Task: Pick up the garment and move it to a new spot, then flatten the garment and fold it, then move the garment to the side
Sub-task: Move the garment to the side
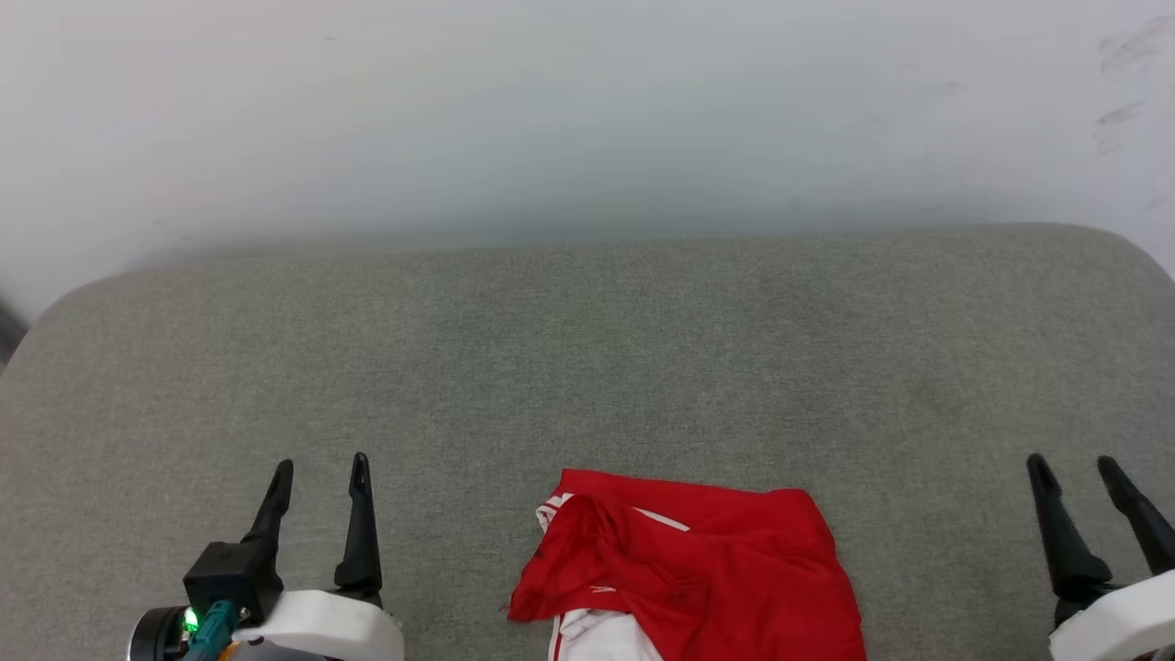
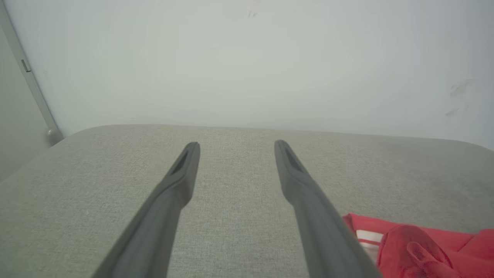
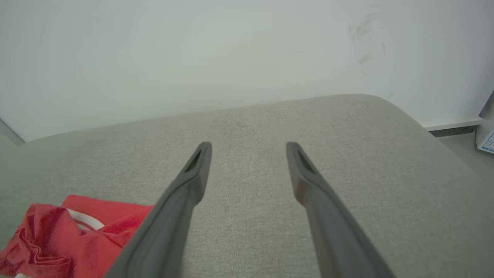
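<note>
The garment (image 1: 698, 574), bright red with white panels and striped trim, lies crumpled on the grey cushioned surface (image 1: 587, 367) at the bottom centre of the head view, running off the lower edge. My left gripper (image 1: 318, 470) stands open at the lower left, well to the left of the garment and apart from it, holding nothing. At the lower right my right gripper (image 1: 1074, 466) is open too, clear of the cloth. The left wrist view shows the garment (image 2: 420, 247) at its lower right beside the left gripper (image 2: 236, 146). In the right wrist view the garment (image 3: 65, 239) sits lower left of the right gripper (image 3: 249, 146).
A white wall (image 1: 587, 110) rises right behind the grey surface, with dark scuffs at its upper right. The surface's rounded corners (image 1: 64, 303) fall away at the far left and right. A skirting board and a white box edge (image 3: 487, 139) lie past the right end.
</note>
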### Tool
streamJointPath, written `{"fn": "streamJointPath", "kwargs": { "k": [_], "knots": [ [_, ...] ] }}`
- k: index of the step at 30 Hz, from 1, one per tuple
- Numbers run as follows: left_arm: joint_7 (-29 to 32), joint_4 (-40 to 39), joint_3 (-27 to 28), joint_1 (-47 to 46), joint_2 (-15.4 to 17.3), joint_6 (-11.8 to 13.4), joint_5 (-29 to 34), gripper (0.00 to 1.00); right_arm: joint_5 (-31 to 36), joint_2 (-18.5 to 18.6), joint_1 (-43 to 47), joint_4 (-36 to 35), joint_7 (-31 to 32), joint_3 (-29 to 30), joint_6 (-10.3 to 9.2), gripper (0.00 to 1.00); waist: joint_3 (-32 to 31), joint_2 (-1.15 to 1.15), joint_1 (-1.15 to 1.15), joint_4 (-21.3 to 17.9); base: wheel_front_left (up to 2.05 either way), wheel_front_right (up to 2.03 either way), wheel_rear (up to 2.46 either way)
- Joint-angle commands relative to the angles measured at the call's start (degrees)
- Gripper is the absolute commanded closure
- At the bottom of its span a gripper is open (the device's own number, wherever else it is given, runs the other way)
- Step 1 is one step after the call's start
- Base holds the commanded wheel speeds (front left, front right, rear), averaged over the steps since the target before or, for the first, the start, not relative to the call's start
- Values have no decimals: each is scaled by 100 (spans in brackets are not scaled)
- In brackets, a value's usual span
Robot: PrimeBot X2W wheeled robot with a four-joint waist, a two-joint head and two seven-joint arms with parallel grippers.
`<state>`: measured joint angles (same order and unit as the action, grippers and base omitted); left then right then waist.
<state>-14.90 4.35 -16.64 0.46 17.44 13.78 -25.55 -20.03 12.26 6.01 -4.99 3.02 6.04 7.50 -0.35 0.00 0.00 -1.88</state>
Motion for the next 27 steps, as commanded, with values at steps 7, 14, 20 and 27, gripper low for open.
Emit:
{"fn": "streamJointPath", "kwargs": {
  "k": [7,14,20,27],
  "knots": [
    [-34,-199,223,-220,-128,-46,178,0,-1010,371,-214,668,1425,739,-2,0,363,0,0,279,0,0,0],
    [-29,-397,354,-380,-344,-98,361,0,-2017,285,-515,1215,4135,1076,-2,0,770,0,0,580,0,0,0],
    [-28,-550,401,-523,-478,-141,538,0,-2609,-410,-855,1015,5923,1149,-2,0,1093,0,0,733,0,0,0],
    [-28,-535,318,-738,-580,-190,726,0,-3145,-891,-1296,1525,6529,1206,-4,0,1371,0,0,877,0,0,0]
  ]
}}
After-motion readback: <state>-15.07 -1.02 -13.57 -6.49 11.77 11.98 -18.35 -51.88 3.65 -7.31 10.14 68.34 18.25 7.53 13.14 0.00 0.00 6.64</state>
